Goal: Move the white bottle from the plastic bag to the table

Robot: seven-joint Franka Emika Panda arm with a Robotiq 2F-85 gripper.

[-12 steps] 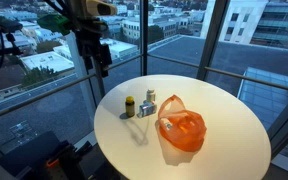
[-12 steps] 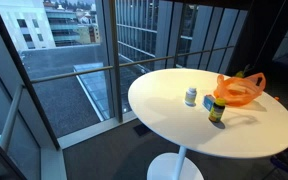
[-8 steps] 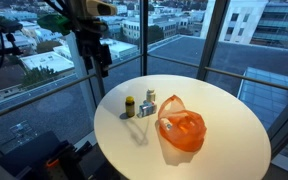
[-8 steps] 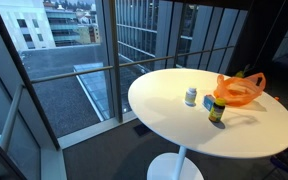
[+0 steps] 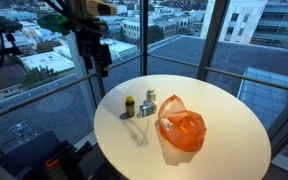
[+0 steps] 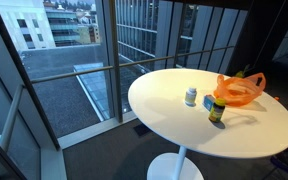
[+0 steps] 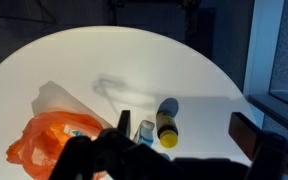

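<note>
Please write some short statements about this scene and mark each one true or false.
1. The orange plastic bag lies on the round white table. True.
2. The gripper holds the white bottle. False: the bottle stands on the table, and the gripper hangs raised, away from it.
3. The yellow-capped bottle is inside the bag. False: it stands on the table, outside the bag.
4. The table stands beside large windows. True.
</note>
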